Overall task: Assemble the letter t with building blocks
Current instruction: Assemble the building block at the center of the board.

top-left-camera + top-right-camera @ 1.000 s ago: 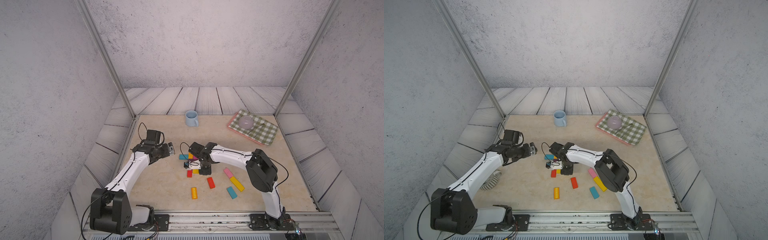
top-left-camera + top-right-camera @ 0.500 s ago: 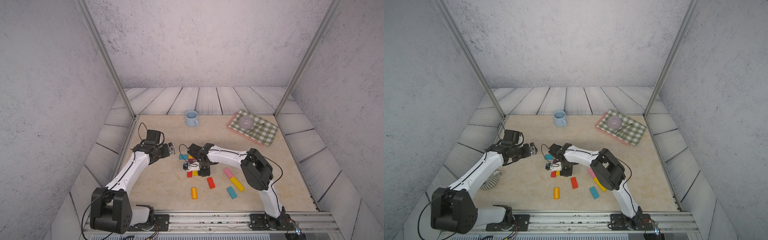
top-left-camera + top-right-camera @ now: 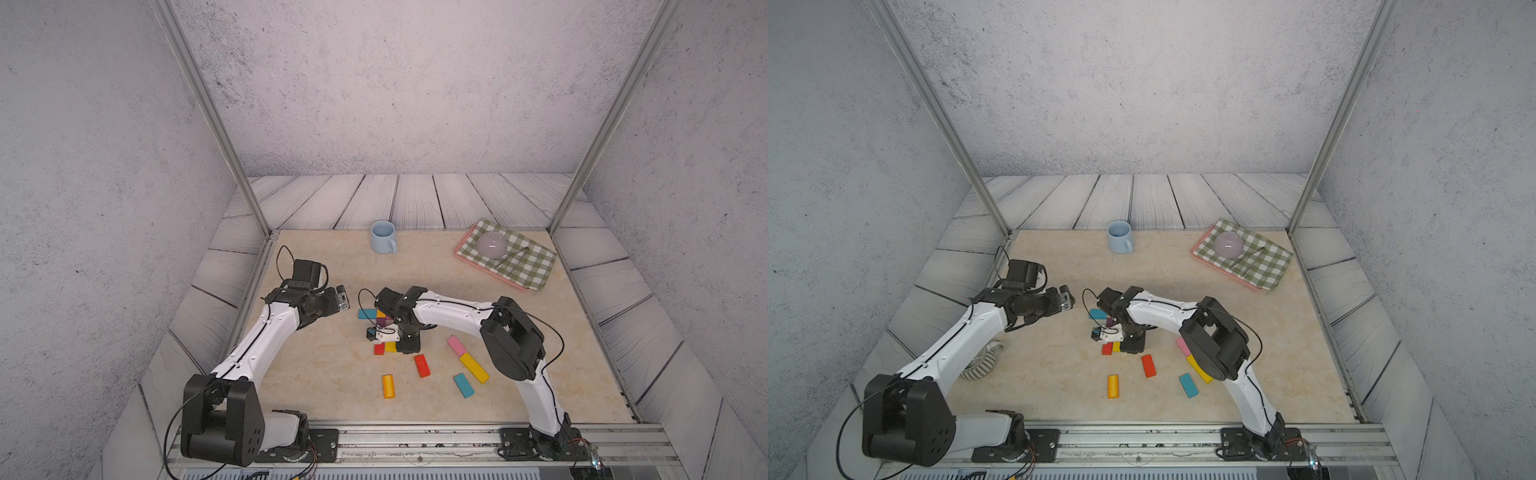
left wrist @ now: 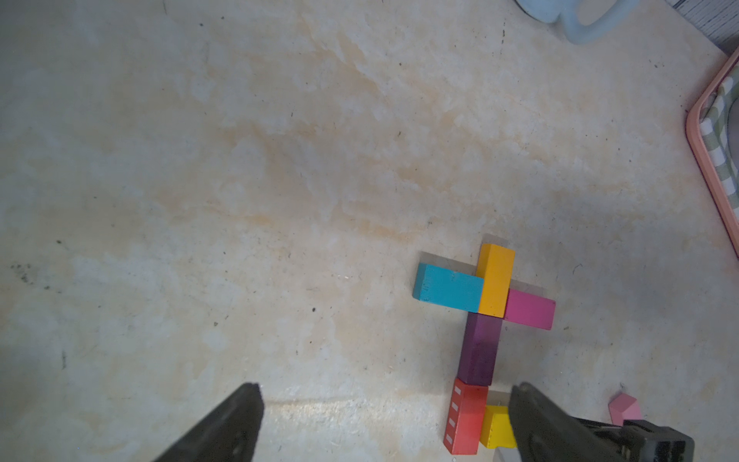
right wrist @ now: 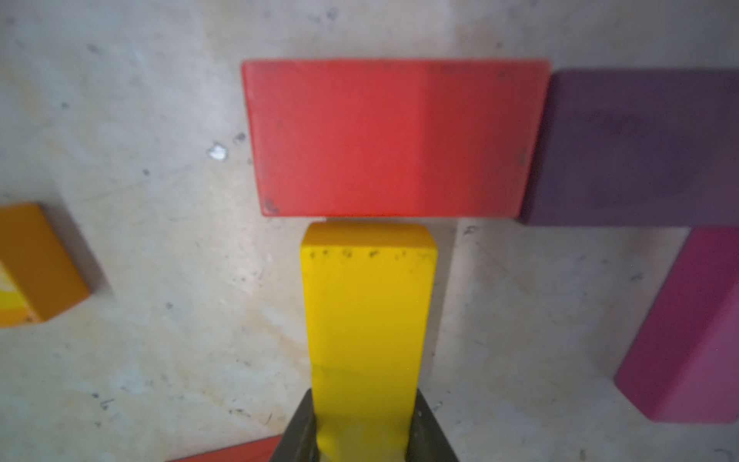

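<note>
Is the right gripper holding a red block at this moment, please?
No, the right gripper is shut on a yellow block; the red block lies free beyond its end.

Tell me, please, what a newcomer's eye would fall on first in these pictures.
The bright cross of blocks in the middle of the beige table stands out first: teal, yellow, magenta and purple, with a red block at its foot. Next, the right arm's fingers are shut on a yellow block, its end right beside that red block's long side. The left fingers hang open nearby.
</note>
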